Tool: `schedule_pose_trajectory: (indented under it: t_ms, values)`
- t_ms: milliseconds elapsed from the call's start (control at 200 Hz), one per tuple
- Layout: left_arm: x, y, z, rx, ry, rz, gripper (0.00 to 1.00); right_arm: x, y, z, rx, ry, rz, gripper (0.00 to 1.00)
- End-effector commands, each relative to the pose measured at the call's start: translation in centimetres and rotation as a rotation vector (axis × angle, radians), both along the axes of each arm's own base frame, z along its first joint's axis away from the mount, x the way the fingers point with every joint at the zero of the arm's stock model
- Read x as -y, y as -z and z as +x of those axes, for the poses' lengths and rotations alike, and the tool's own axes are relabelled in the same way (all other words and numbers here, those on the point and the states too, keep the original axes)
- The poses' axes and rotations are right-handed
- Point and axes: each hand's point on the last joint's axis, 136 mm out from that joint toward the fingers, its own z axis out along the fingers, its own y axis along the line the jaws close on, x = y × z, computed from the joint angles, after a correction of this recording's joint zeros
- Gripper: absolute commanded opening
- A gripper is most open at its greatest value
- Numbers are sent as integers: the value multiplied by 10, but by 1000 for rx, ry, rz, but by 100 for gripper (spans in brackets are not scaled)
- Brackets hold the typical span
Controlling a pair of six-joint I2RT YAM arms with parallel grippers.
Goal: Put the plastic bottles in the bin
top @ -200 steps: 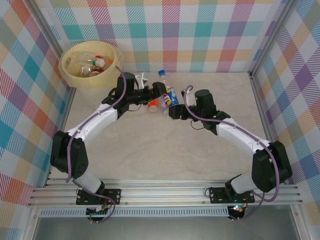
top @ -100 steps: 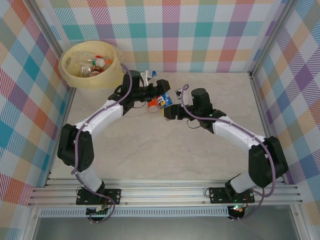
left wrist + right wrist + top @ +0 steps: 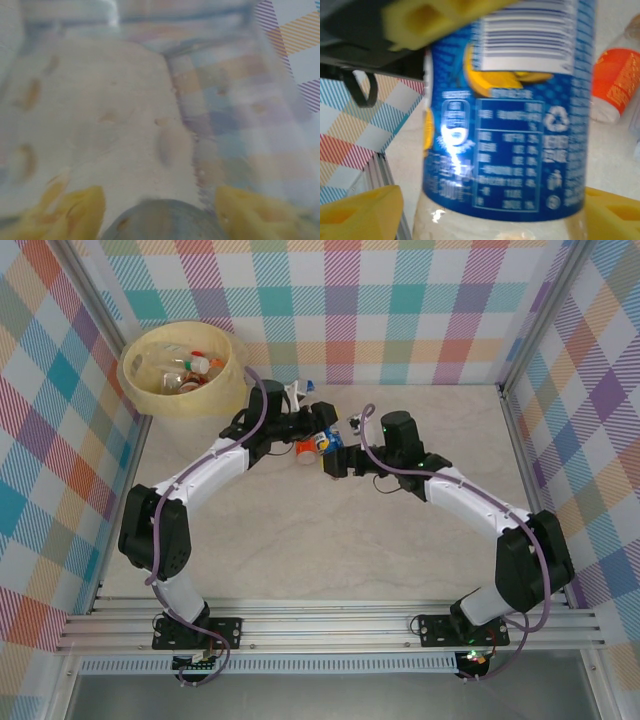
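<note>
Looking like a bottle handoff over the far-middle of the table (image 3: 330,560). Clamping the blue-labelled bottle (image 3: 510,125) with the left gripper (image 3: 160,212). Holding the right gripper (image 3: 485,215) apart around that same bottle, leaving a gap on one side. Probably best: backing the right one straight off, avoiding the orange-labelled bottle (image 3: 307,448) lying just beside, then swinging left to the bin (image 3: 135,380) in the far-left corner, releasing well inside the rim.
</note>
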Motion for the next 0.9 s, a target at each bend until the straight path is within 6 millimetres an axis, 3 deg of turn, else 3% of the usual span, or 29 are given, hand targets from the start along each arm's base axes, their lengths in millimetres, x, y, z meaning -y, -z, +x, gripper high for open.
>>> schedule_pose_trajectory:
  t_ms: [0, 55, 280, 510, 710, 895]
  values:
    - [4, -12, -5, 31, 11, 16, 58, 1, -19, -10, 108, -60, -17, 93]
    - [3, -13, -4, 38, 5, 21, 58, 5, -19, -10, 133, -53, -40, 100]
    - [-6, -16, -3, 48, -22, 38, 58, 17, -26, -19, 200, -52, -93, 100]
    - [-28, -28, -2, 84, -82, 99, 58, 36, -53, -16, 322, 56, -98, 100]
    - [-73, -64, 5, 171, -183, 217, 58, 65, -71, -1, 440, 283, -65, 100]
    - [-117, -122, 5, 325, -309, 321, 58, 73, -65, 7, 430, 358, -61, 100]
